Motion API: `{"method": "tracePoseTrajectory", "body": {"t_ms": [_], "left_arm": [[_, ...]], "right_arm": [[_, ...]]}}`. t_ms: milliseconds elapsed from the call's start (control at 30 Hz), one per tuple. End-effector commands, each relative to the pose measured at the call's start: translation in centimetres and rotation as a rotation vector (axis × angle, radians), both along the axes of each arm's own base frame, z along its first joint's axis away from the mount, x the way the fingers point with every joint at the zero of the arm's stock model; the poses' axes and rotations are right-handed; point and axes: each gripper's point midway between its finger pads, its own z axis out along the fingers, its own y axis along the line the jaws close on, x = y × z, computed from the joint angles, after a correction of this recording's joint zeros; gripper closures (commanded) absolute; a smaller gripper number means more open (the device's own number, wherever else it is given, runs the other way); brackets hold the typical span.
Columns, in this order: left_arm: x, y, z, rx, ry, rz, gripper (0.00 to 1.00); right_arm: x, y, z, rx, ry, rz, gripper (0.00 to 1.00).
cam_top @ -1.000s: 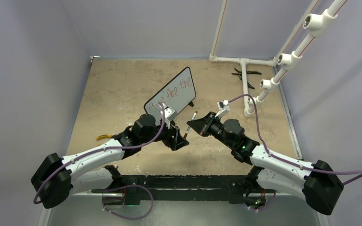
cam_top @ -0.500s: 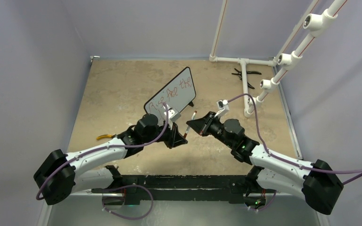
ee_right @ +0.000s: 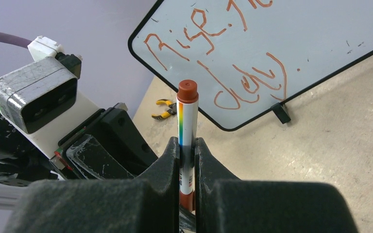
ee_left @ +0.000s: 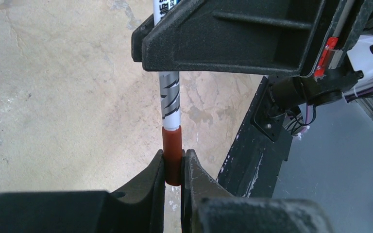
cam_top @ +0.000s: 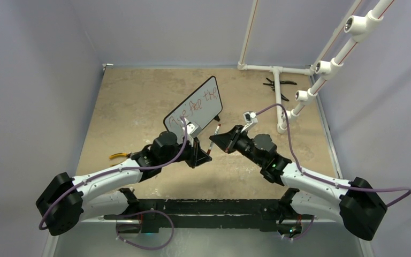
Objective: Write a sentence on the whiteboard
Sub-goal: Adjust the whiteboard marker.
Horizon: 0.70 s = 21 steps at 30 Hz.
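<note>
I saw soft, even overhead light. The whiteboard [cam_top: 195,107] read bright and sharp; a small shadow lay on the table [cam_top: 128,107] at its stand; the right wrist foreground beneath it was blurred.

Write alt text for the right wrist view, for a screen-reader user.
The right gripper holds a marker upright, its red end on top. Behind it stands the whiteboard with red handwriting, and yellow-handled pliers lie on the table at its left.

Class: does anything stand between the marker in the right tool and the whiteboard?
Nothing visible does: only bare table lies between the marker and the whiteboard. The left tool pinches the marker's red end.
</note>
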Motion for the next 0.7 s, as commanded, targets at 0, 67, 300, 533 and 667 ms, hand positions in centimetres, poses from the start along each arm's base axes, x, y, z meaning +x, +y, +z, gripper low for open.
{"method": "tracePoseTrajectory", "body": {"t_ms": [0, 67, 300, 533, 667], "left_arm": [[2.8, -1.0, 7.4, -0.174, -0.189, 0.073, 1.0], [3.4, -1.1, 7.8, -0.181, -0.195, 0.084, 1.0], [4.9, -0.7, 9.9, -0.225, -0.224, 0.12, 1.0], [5.6, -0.3, 11.8, -0.281, -0.24, 0.12, 1.0], [5.9, -0.4, 12.6, -0.3, -0.25, 0.111, 1.0]], "right_arm": [[-2.4, 1.0, -3.1, -0.117, 0.036, 0.135, 1.0], [-2.7, 1.1, -3.3, -0.138, 0.031, 0.147, 1.0], [-3.4, 1.1, -4.1, -0.184, 0.021, 0.172, 1.0], [-4.1, 1.4, -4.6, -0.2, 0.01, 0.207, 1.0], [-4.2, 1.6, -4.9, -0.212, 0.013, 0.22, 1.0]]}}
